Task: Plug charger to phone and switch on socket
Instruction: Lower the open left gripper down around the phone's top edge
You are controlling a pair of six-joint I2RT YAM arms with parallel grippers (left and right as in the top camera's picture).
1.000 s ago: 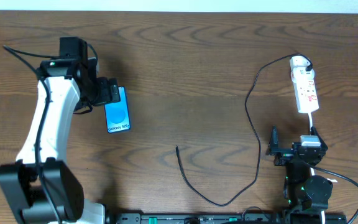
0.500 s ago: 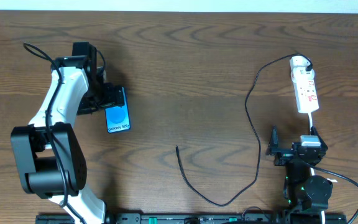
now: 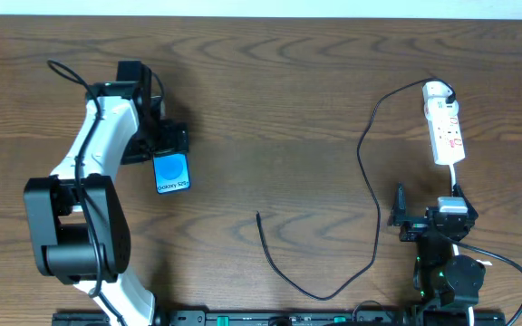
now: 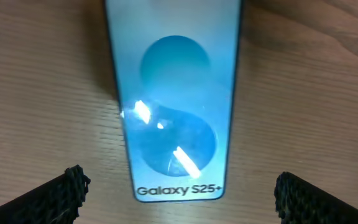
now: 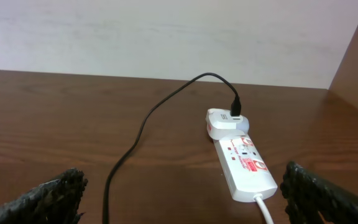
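Swung inward since a second ago, the left tool (image 3: 170, 145) hovers wide open over the desk's (image 3: 270, 118) left side. One long black charger (image 3: 376, 226) snakes from one white, red-marked socket (image 3: 446, 131) at right. One blue-screened, black-edged phone (image 3: 172, 172) lies under that tool. The right tool (image 3: 429, 206) is open and empty.

Overhead top-down; left wrist close over phone (image 4: 174, 106)

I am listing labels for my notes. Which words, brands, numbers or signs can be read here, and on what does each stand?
"Galaxy S25+": on the blue screen of the phone, read in the left wrist view.
Red markings on the white power strip: too small and blurred to read.
No other text is visible.
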